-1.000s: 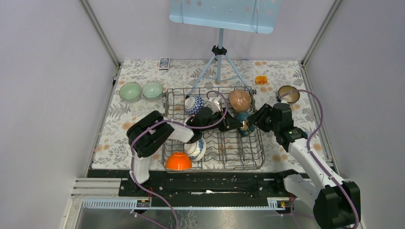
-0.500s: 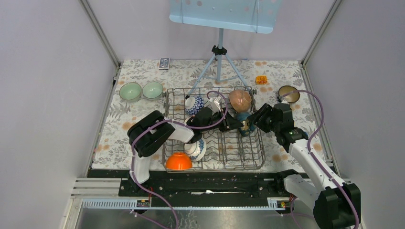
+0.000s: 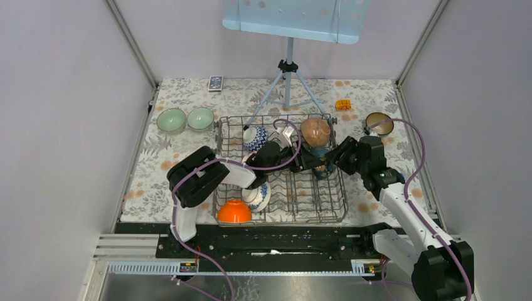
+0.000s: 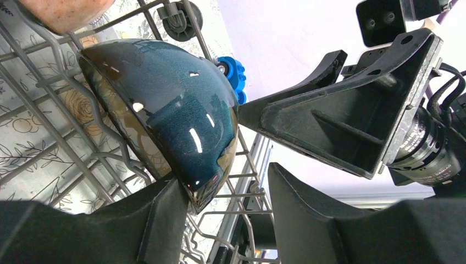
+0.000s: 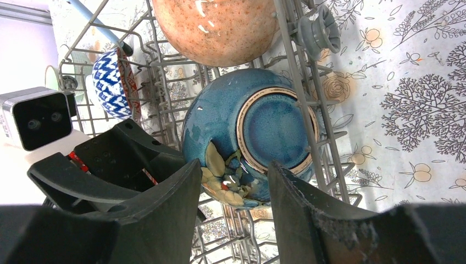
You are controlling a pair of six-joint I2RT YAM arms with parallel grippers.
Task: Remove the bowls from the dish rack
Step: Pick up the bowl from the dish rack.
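Grey wire dish rack (image 3: 344,202) in the middle of the floral counter (image 3: 150,169) holds six bowls: a dark teal bowl (image 4: 165,104) on edge among the tines toward the right side, a speckled salmon bowl (image 5: 220,27) just beyond it, a blue-and-white zigzag bowl (image 5: 110,77) at far left, another patterned bowl (image 3: 258,198) half hidden behind the left arm (image 3: 201,175), a white one with a red edge mostly hidden under that arm, and a solid orange bowl (image 3: 234,212) upside down by the near rim. On the counter sit two pale green bowls (image 3: 170,120) and a brown bowl with tan inside (image 3: 379,123). The left tool (image 4: 225,176) is released, fingers loosely straddling the teal bowl's rim; the right tool (image 5: 235,165) straddles that bowl's edge too, though whether it pinches I cannot tell. From above, both tools cover only part of it.
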